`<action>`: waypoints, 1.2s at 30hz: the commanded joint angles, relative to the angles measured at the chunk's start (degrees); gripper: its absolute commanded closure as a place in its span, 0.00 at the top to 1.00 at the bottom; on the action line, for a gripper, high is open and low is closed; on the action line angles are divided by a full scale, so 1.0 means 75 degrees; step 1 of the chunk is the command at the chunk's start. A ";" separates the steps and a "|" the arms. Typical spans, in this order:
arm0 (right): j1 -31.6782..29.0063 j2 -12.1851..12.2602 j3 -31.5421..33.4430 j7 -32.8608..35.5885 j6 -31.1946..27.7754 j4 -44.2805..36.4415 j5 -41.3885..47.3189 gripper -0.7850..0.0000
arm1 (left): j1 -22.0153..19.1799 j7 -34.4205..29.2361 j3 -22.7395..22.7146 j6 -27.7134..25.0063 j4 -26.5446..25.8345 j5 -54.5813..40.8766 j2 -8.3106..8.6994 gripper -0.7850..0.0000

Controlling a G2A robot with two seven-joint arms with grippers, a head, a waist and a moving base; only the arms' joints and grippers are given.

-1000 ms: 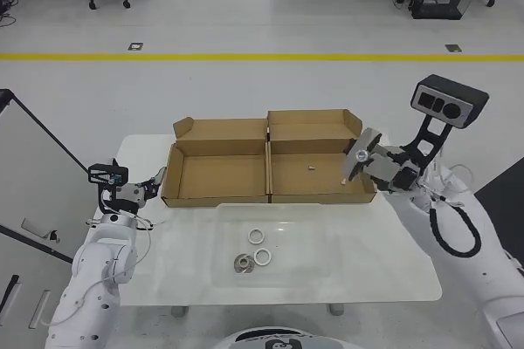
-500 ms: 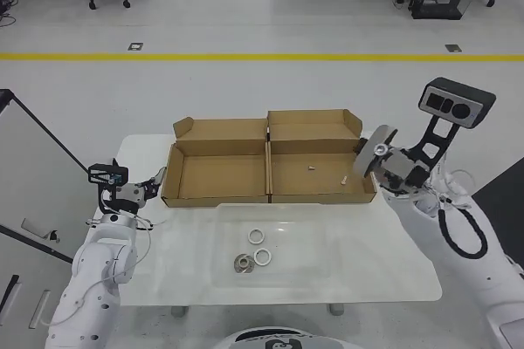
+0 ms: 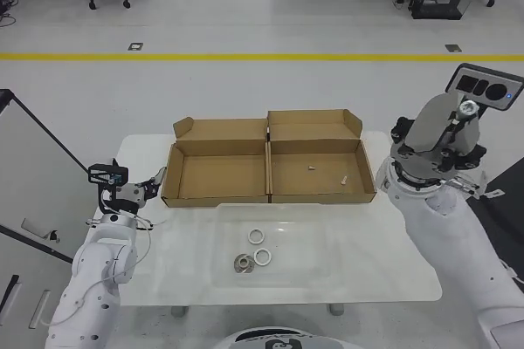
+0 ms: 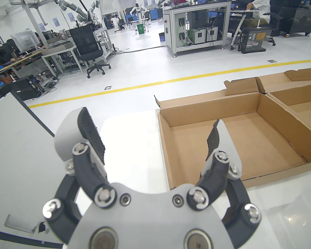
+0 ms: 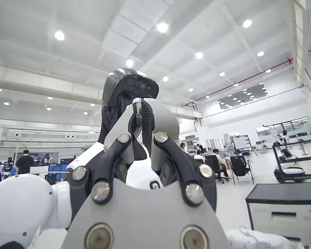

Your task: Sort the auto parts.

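One small metal part [image 5: 136, 104], perhaps a bolt, in the right claw [image 5: 141, 108]

The left arm sits low and out to its own side, elbow bent and wrist roughly level. Its end effector [image 4: 150, 120] is spread wide, with nothing between the ribbed pads [image 4: 90, 130]. The right arm stands high off to the right, forearm near upright, wrist rolled back so its end effector [image 5: 141, 106] points upward, fingers pinched tight on a small metal bolt [image 5: 136, 103].
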 commanded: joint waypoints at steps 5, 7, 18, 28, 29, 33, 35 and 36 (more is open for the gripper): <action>-0.0083 -0.0132 0.0350 0.0442 0.0441 0.0413 -0.0710 0.00 | 0.0000 0.0000 0.0000 0.0000 0.0000 0.0000 0.0000 1.00; -0.0104 -0.0166 0.0385 0.0519 0.0519 0.0471 -0.0989 0.00 | 0.0000 0.0000 0.0000 0.0000 0.0000 0.0000 0.0000 1.00; 0.0010 -0.0183 0.0493 0.0704 0.0705 0.0565 -0.2690 0.00 | 0.0000 0.0000 0.0000 0.0000 0.0000 0.0000 0.0000 1.00; 0.0019 -0.0177 0.0463 0.0683 0.0684 0.0539 -0.2703 0.00 | 0.0000 0.0000 0.0000 0.0000 0.0000 0.0000 0.0000 1.00; 0.0019 -0.0177 0.0463 0.0683 0.0684 0.0539 -0.2703 0.00 | 0.0000 0.0000 0.0000 0.0000 0.0000 0.0000 0.0000 1.00; 0.0019 -0.0177 0.0463 0.0683 0.0684 0.0539 -0.2703 0.00 | 0.0000 0.0000 0.0000 0.0000 0.0000 0.0000 0.0000 1.00; 0.0019 -0.0177 0.0463 0.0683 0.0684 0.0539 -0.2703 0.00 | 0.0000 0.0000 0.0000 0.0000 0.0000 0.0000 0.0000 1.00; 0.0019 -0.0177 0.0463 0.0683 0.0684 0.0539 -0.2703 0.00 | 0.0000 0.0000 0.0000 0.0000 0.0000 0.0000 0.0000 1.00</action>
